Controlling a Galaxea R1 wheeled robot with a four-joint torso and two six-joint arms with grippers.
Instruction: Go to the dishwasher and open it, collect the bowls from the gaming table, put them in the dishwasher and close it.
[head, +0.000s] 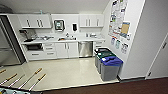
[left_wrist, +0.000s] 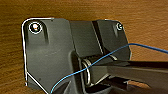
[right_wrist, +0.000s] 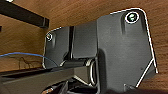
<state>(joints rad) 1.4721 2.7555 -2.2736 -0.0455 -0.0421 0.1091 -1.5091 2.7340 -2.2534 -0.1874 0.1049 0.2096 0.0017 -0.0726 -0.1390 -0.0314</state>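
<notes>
The dishwasher (head: 85, 49) stands shut under the far counter, a brushed steel front with a bar handle along its top, between white cabinet doors. It is across the pale kitchen floor from me, a little right of the middle of the head view. Both wrist views look down over the robot's own dark plates at brown wood-grain floor. The bowls and most of the gaming table are out of view.
Three grey bins, one with a blue lid (head: 110, 67), one with a green lid (head: 103, 56) and one with a dark lid, stand against the right wall. A steel fridge (head: 7, 47) is at the left. Foosball rods with wooden handles (head: 32, 76) jut in at the lower left. A dark microwave (head: 34, 46) sits under the counter.
</notes>
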